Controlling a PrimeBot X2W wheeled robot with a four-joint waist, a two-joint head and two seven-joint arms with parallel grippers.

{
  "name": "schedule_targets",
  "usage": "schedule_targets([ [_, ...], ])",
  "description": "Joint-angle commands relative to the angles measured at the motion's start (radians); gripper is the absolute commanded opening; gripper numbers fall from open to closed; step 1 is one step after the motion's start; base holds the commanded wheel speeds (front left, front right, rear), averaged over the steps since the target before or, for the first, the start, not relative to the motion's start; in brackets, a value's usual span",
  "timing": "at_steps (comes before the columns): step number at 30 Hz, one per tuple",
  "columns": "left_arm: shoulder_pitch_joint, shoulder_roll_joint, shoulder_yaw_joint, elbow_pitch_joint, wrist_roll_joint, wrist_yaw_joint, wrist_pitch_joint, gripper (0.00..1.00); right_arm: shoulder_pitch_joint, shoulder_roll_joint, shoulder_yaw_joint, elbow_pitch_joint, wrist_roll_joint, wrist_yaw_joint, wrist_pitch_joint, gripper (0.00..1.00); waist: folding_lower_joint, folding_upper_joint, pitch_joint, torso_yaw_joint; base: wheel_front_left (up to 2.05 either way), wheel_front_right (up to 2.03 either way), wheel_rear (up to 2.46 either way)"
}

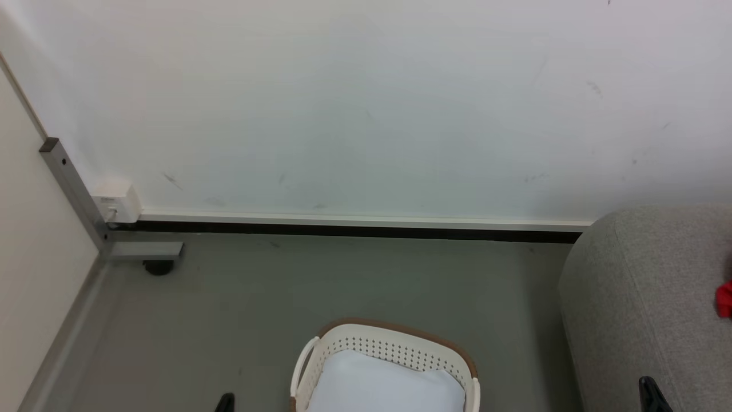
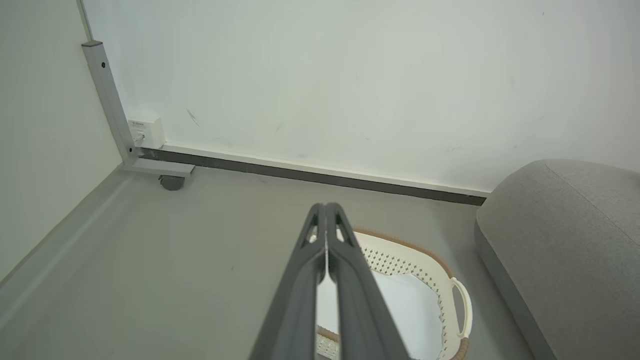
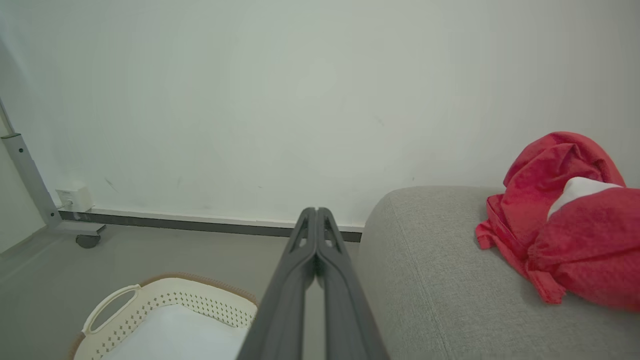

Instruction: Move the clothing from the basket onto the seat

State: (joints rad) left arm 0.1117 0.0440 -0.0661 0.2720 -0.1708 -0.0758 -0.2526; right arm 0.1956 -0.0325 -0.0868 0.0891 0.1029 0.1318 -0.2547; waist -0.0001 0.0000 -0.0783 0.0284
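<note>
The clothing lies heaped on the seat; the basket holds just a pad, so I judge it done. My left hand and right hand sit pinched together, empty.

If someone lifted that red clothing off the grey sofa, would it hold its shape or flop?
Probably floppy: the clothing lies crumpled in soft folds on the seat, so it would likely sag and drape from wherever it is held. It looks like thin fabric, so probably light for its bulk. Pushed, it would likely bunch rather than slide.
</note>
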Motion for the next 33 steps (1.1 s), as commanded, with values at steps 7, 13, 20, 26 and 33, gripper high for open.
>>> schedule_targets([
  [7,-0.037,0.003,0.026,-0.014,-0.168,-0.007,0.041,0.0,-0.042,-0.008,-0.005,0.004,0.17,0.0,0.04,0.0,0.0001,0.0,0.005,-0.002,0.0,0.0,0.0],
  [13,-0.052,0.004,0.038,-0.018,-0.278,-0.011,0.068,0.0,-0.065,-0.009,-0.007,0.016,0.285,0.0,0.068,0.0,0.0001,0.0,0.009,-0.003,0.0,0.0,0.0],
  [20,-0.07,0.004,0.052,-0.02,-0.397,-0.016,0.097,0.0,-0.09,-0.01,-0.009,0.03,0.41,0.0,0.099,0.0,0.0001,0.0,0.014,-0.005,0.0,0.0,0.0],
  [26,-0.084,0.005,0.063,-0.021,-0.49,-0.019,0.121,0.0,-0.11,-0.011,-0.011,0.041,0.509,0.0,0.123,0.0,0.0001,0.0,0.018,-0.006,0.0,0.0,0.0],
  [33,-0.099,0.005,0.076,-0.022,-0.593,-0.024,0.148,0.0,-0.132,-0.013,-0.013,0.053,0.615,-0.001,0.149,0.0,0.0001,0.0,0.022,-0.008,0.0,0.0,0.0],
])
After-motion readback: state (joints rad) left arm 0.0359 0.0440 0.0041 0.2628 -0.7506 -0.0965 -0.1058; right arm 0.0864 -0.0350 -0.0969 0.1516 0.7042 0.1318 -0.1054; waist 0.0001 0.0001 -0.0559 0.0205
